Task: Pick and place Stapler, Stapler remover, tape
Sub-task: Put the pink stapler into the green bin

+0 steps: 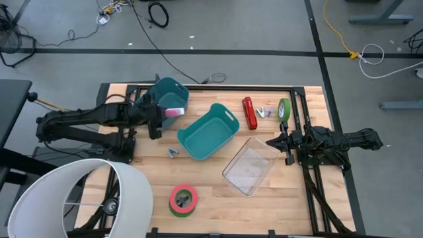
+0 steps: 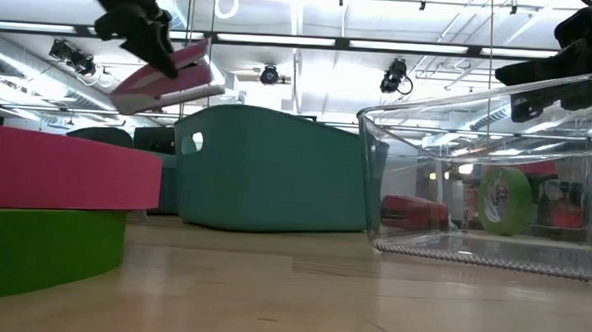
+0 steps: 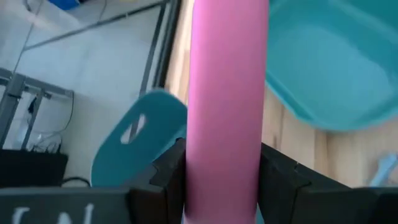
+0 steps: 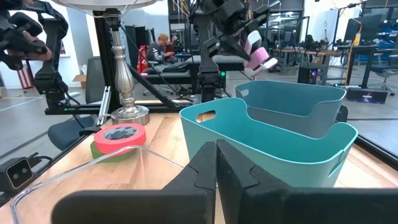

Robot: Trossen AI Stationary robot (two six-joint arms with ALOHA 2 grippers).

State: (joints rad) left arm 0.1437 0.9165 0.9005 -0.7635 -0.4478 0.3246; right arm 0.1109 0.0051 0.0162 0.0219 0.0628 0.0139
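Note:
My left gripper [image 1: 164,114] hovers by the near rim of the dark teal bin [image 1: 168,92], shut on a pink stapler [image 1: 174,111]. Beside it stands a lighter teal bin [image 1: 208,131]. A red stapler [image 1: 249,113], a small staple remover [image 1: 266,112] and a green tape roll [image 1: 284,110], standing on its edge, sit toward the far right. The red-and-green tape roll [image 1: 183,199] lies flat near the near edge. My right gripper [image 1: 281,141] is shut and empty, right of the clear container [image 1: 251,166]. My left gripper pinches the pink stapler [image 3: 224,112] between its two fingers [image 3: 166,182], one on each long side, the fingers lying across it. In the low view the stapler [image 2: 170,80] hangs tilted under the gripper [image 2: 147,29], lifted clear of table and bins.
A white lamp shade [image 1: 73,198] covers the near left corner. A small metal piece [image 1: 173,153] lies near the lighter bin. Bare wood shows between the clear container and the flat tape roll. The table's black frame [image 1: 310,112] runs along the right side.

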